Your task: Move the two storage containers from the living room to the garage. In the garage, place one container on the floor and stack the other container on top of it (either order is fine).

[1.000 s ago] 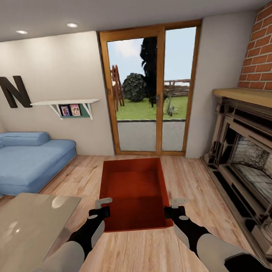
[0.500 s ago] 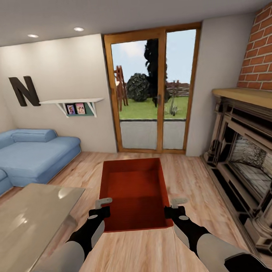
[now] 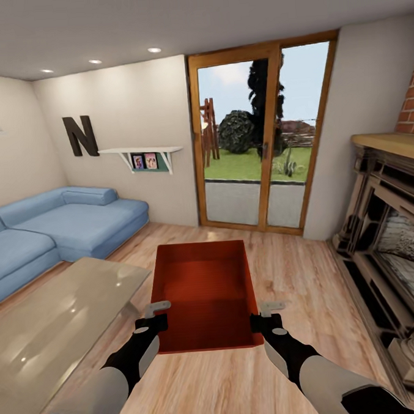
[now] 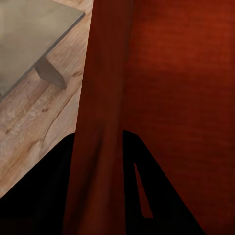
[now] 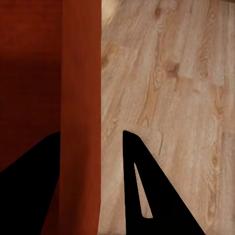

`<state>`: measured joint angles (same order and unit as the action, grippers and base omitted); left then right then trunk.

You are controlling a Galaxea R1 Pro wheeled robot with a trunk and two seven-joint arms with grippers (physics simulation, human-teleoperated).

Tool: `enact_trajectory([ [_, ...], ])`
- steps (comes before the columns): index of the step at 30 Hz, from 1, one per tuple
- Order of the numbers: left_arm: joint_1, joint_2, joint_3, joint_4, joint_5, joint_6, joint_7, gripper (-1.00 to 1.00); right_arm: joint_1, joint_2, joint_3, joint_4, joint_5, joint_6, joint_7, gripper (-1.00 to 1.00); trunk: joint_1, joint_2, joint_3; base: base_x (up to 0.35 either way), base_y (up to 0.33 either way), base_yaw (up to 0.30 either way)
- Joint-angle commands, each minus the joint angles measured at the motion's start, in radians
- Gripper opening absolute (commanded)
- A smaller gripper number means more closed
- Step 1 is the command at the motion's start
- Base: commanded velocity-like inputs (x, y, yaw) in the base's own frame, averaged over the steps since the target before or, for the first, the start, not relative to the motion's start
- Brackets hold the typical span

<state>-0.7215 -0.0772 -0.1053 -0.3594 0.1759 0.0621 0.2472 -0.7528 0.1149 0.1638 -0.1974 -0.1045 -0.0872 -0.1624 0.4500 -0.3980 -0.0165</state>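
Observation:
One orange-red storage container [image 3: 203, 293] hangs open side up in front of me, above the light wood-plank floor of the living room. My left gripper [image 3: 157, 314] is shut on its left wall near the close corner. My right gripper [image 3: 268, 310] is shut on its right wall. In the left wrist view the red wall [image 4: 103, 98] runs between the dark fingers [image 4: 44, 196] of the left gripper [image 4: 98, 137]. In the right wrist view the container wall [image 5: 81, 73] stands inside the right gripper [image 5: 91, 132], tight against one finger [image 5: 29, 186]. The container's inside looks empty.
A glass-topped low table [image 3: 49, 327] lies close at my left, with a blue sofa [image 3: 61, 228] behind it. The brick fireplace [image 3: 392, 232] lines the right side. Wood-framed glass doors [image 3: 258, 148] stand ahead. Wood floor [image 3: 297, 275] is open between table and fireplace.
The whole room has slid to the right in the head view, so the camera has turned left. The container and both grippers keep the same place in the picture.

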Motion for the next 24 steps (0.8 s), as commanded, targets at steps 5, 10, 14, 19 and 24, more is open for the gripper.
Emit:
enact_trajectory([
  [5,-0.001,-0.001,-0.001,-0.005,-0.004,0.005,0.012,-1.0,0.0,0.0,0.007,0.003,-0.017,-0.003,-0.005,-1.0,0.0,-0.002,-0.002,-0.297,-0.163,0.267],
  [10,-0.001,0.0,-0.001,-0.005,-0.004,0.005,0.012,-1.0,0.0,0.0,0.007,0.003,-0.017,-0.003,-0.005,-1.0,0.0,-0.002,-0.002,-0.292,-0.167,0.267],
  [14,-0.001,0.0,-0.001,-0.004,-0.005,0.005,0.02,-1.0,0.0,0.0,0.007,0.003,-0.017,-0.003,-0.005,-1.0,0.0,-0.002,-0.002,-0.277,-0.168,0.267],
  [19,-0.001,-0.001,-0.002,-0.004,-0.004,0.005,0.035,-1.0,0.0,0.0,0.007,0.003,-0.017,-0.003,-0.005,-1.0,0.0,-0.002,-0.002,-0.266,-0.168,0.267],
  [24,-0.001,-0.001,-0.002,-0.004,-0.004,0.005,0.036,-1.0,0.0,0.0,0.007,0.003,-0.017,-0.003,-0.005,-1.0,0.0,-0.002,-0.002,-0.261,-0.168,0.267],
])
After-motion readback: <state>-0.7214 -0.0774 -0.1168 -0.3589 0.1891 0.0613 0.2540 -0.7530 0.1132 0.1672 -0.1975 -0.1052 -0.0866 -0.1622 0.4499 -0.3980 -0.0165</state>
